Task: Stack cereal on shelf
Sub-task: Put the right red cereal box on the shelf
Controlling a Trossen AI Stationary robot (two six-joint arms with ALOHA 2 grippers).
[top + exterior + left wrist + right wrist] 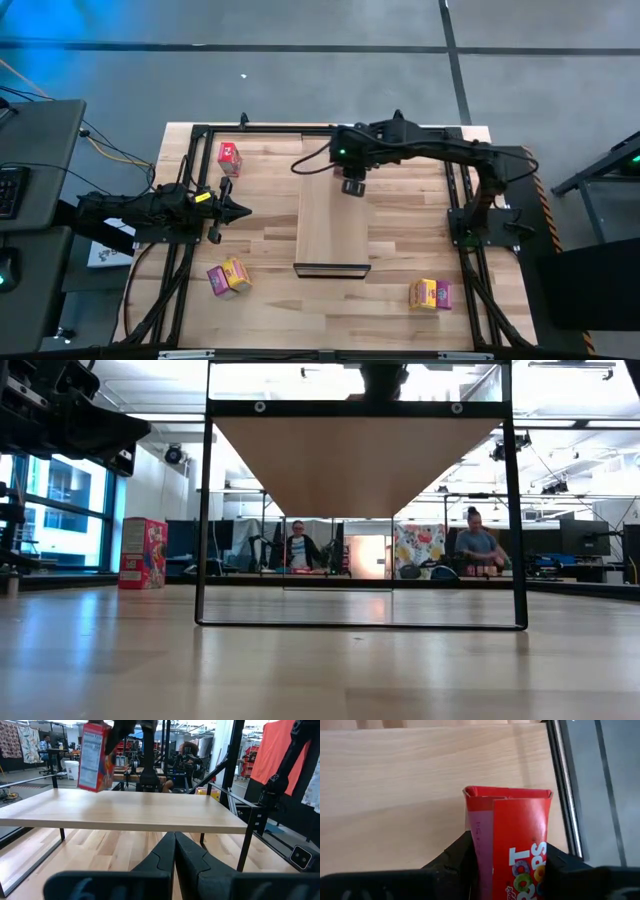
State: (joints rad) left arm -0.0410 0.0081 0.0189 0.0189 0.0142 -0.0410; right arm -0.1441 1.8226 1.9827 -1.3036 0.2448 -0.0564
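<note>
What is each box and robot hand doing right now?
right gripper: shut on red box, above shelf
left gripper: shut, empty, beside shelf
second red box: standing on table
two yellow-and-pink pairs: on table, near edge

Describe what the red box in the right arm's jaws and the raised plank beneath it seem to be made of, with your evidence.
Red rectangular cereal box: apparently thin printed cardboard with a slight sheen; folded flaps and creased edges show at its end.
Long pale shelf plank: looks like light wood or wood veneer, matte; fine straight grain lines run along it. Its dark frame appears to be painted metal.
</note>
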